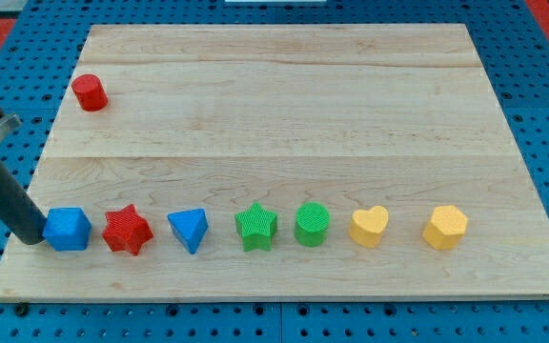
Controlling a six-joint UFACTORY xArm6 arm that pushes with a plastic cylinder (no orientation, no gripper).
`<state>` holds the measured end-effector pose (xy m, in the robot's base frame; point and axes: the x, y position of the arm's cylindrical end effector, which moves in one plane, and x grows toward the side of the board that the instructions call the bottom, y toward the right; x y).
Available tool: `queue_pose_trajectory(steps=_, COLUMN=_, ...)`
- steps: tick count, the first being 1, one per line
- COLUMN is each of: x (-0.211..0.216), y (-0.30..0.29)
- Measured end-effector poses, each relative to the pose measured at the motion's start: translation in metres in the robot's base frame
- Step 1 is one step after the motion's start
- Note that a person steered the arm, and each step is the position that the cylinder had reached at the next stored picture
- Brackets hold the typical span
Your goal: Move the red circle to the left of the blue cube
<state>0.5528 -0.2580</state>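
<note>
Eight blocks sat on the wooden board (pixel 284 86), none with any writing I could read: the red circle (pixel 90 92), standing upright on its flat end, was off alone near the view's top-left, well apart from the bottom row. That row ran blue cube (pixel 68 229), red star (pixel 127 230), blue triangle (pixel 189 230), green star (pixel 255 227), green circle (pixel 313 224), yellow heart (pixel 369 227), yellow hexagon (pixel 445 227). My tip (pixel 34 238) held nothing and was right against the blue cube's left side, with the rod's upper part cut off at the view's left edge.

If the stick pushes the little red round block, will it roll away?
Probably not: the red circle block stands on its flat end, so it should slide on the smooth wooden board. It looks squat, so tipping seems unlikely. An off-centre push might turn it.
</note>
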Motion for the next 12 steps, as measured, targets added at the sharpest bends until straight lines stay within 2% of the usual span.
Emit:
queue_pose_trajectory(steps=2, x=0.001, y=0.016)
queue_pose_trajectory(steps=3, x=-0.042, y=0.008)
queue_pose_trajectory(steps=5, x=-0.2, y=0.094)
queue_pose_trajectory(steps=6, x=-0.252, y=0.082)
queue_pose_trajectory(steps=7, x=-0.246, y=0.037)
queue_pose_trajectory(steps=8, x=-0.202, y=0.021)
queue_pose_trajectory(steps=9, x=-0.216, y=0.019)
queue_pose_trajectory(steps=10, x=-0.224, y=-0.015)
queue_pose_trajectory(steps=11, x=-0.198, y=-0.02)
queue_pose_trajectory(steps=12, x=-0.149, y=-0.015)
